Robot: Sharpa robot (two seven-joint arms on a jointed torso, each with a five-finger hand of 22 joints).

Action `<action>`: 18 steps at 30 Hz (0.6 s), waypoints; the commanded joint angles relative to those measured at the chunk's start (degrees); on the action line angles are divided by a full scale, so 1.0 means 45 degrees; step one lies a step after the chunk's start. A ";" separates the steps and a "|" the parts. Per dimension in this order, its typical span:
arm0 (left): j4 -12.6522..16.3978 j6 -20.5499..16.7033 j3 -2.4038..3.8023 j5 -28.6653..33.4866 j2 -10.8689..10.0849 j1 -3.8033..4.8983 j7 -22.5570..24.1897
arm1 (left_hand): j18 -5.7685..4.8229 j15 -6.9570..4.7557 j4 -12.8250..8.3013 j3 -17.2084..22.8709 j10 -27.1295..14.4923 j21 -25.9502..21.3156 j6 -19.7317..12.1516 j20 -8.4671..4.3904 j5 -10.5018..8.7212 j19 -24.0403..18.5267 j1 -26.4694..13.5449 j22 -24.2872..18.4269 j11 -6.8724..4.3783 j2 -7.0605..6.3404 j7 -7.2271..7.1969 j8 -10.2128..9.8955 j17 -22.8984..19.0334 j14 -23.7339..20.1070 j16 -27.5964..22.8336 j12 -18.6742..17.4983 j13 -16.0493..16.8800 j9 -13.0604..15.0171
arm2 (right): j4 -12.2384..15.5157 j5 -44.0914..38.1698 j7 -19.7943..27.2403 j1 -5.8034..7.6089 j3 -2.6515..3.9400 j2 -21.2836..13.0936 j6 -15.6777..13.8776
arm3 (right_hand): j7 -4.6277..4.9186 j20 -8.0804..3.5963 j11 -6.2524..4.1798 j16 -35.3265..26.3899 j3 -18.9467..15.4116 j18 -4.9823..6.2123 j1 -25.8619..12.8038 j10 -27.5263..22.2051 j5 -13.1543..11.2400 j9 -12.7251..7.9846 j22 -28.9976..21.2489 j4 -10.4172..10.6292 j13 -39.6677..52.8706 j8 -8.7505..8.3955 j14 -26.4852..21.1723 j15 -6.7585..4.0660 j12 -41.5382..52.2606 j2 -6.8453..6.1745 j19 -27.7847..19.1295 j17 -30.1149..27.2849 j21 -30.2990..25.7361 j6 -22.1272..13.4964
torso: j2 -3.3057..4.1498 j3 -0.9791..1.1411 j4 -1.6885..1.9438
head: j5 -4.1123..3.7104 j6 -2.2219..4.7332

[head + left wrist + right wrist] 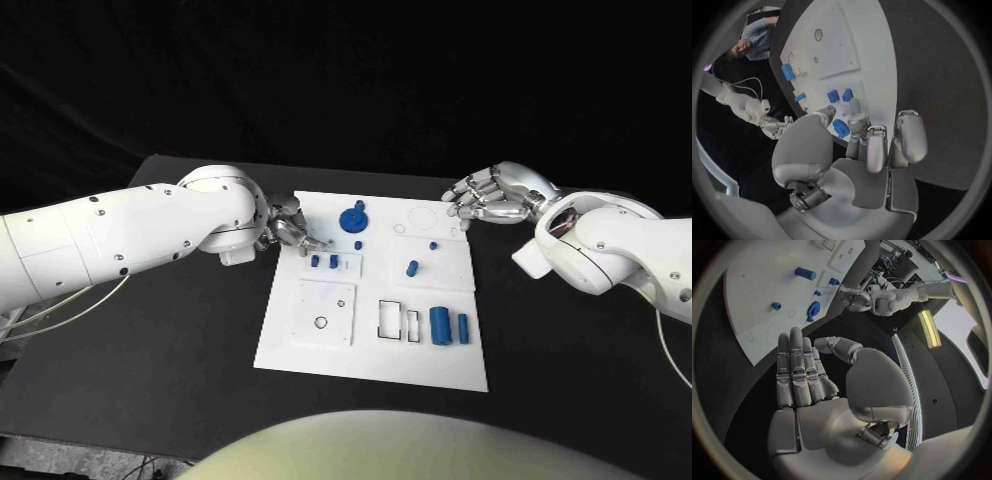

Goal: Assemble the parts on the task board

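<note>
The white task board (433, 350) lies in the middle of the black table. On it I see a round blue part (353, 217) near the far edge, two small blue parts (325, 261) side by side, another blue part (413, 268) further right, and two blue cylinders (450, 327) lying near the front right. My left hand (293, 230) hovers at the board's left edge with its fingers apart, holding nothing; its fingertips (854, 107) reach toward the round part (841, 128). My right hand (488, 196) is at the board's far right corner, fingers straight (798, 365), empty.
The board (754, 300) has recessed outlines: a square plate with small holes (326, 312) at the front left and rectangular slots (400, 320) beside the cylinders. Black tabletop (188, 340) surrounds the board on both sides. Cables hang from my left arm.
</note>
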 commanded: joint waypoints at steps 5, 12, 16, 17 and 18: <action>0.0207 -0.2450 0.0024 0.1126 -0.0001 -0.0005 0.2920 | 0.0950 0.0631 -0.0618 0.2050 -0.3369 -0.5405 -0.2458 0.0546 0.1372 -0.2468 0.1973 0.0607 0.0740 -0.0616 0.0857 -0.0117 0.0170 -0.0558 -0.2547 -0.2763 -0.3256 -0.0007 | 0.0026 -0.0022 0.0029 -0.0020 0.0000 -0.0031 -0.0005 | -0.0007 0.0047 -0.0005 -0.0042 -0.0125 0.0054 0.0015 0.0045 -0.0231 -0.0007 0.0015 -0.0031 -0.0019 0.0040 0.0069 -0.0037 0.0072 0.0066 -0.0042 0.0045 0.0017 0.0079 | 0.0004 -0.0005 -0.0001 | -0.0092 0.0001; 0.0352 -0.4351 -0.0145 -0.0818 0.0259 -0.0110 0.5614 | 0.1483 0.1201 -0.1899 0.3506 -0.4649 -0.9836 -0.3829 0.1120 -0.0121 -0.4535 0.3179 -0.0921 0.1352 -0.0979 0.1519 -0.0465 -0.4344 -0.4221 -0.6644 -0.4339 -0.4961 -0.0429 | 0.0043 0.0091 0.0228 -0.0026 0.0000 -0.0061 -0.0204 | -0.0033 0.0373 -0.0049 0.0006 -0.0902 0.0325 0.0259 0.0009 -0.5288 0.0096 -0.0621 0.0399 -0.0048 0.0199 0.0107 0.0003 0.0184 0.0163 0.0177 0.0310 -0.0640 0.0016 | 0.0015 -0.0026 -0.0007 | -0.0188 0.0001; 0.0337 -0.5315 -0.0239 -0.2503 0.0452 -0.0309 0.6653 | 0.1518 0.1171 -0.2249 0.3566 -0.4477 -0.9980 -0.3637 0.1129 -0.0378 -0.4402 0.3325 -0.0992 0.1308 -0.1205 0.1449 -0.0453 -0.4362 -0.4012 -0.6505 -0.4448 -0.5301 -0.0571 | 0.0052 0.0112 0.0306 -0.0028 0.0000 -0.0078 -0.0255 | -0.0033 0.0451 -0.0016 0.0017 -0.1069 0.0363 0.0291 -0.0009 -0.5581 0.0123 -0.1044 0.0556 -0.0045 0.0245 0.0104 0.0014 0.0238 -0.0012 0.0410 0.0402 -0.1006 -0.0022 | 0.0009 -0.0003 0.0005 | -0.0221 0.0001; 0.0303 -0.5500 -0.0266 -0.3070 0.0530 -0.0364 0.6868 | 0.1527 0.1131 -0.2407 0.3573 -0.4468 -1.0003 -0.3517 0.1108 -0.0313 -0.4320 0.3339 -0.0984 0.1251 -0.1367 0.1298 -0.0509 -0.4193 -0.3799 -0.6254 -0.4514 -0.5454 -0.0672 | 0.0052 0.0115 0.0323 -0.0029 0.0000 -0.0080 -0.0263 | -0.0034 0.0455 -0.0017 0.0019 -0.1110 0.0366 0.0298 -0.0014 -0.5483 0.0130 -0.1139 0.0596 -0.0045 0.0258 0.0104 0.0015 0.0250 -0.0043 0.0473 0.0423 -0.1083 -0.0026 | 0.0011 -0.0002 0.0007 | -0.0230 0.0001; 0.0267 -0.5587 -0.0286 -0.3477 0.0596 -0.0395 0.6975 | 0.1527 0.1130 -0.2476 0.3564 -0.4543 -1.0017 -0.3509 0.1098 -0.0315 -0.4301 0.3340 -0.0977 0.1255 -0.1445 0.1272 -0.0558 -0.4130 -0.3744 -0.6166 -0.4563 -0.5518 -0.0722 | 0.0050 0.0117 0.0331 -0.0030 0.0000 -0.0079 -0.0267 | -0.0035 0.0456 -0.0016 0.0018 -0.1128 0.0366 0.0304 -0.0017 -0.5450 0.0132 -0.1180 0.0609 -0.0045 0.0262 0.0103 0.0015 0.0254 -0.0060 0.0500 0.0432 -0.1117 -0.0031 | 0.0009 -0.0004 0.0005 | -0.0235 0.0001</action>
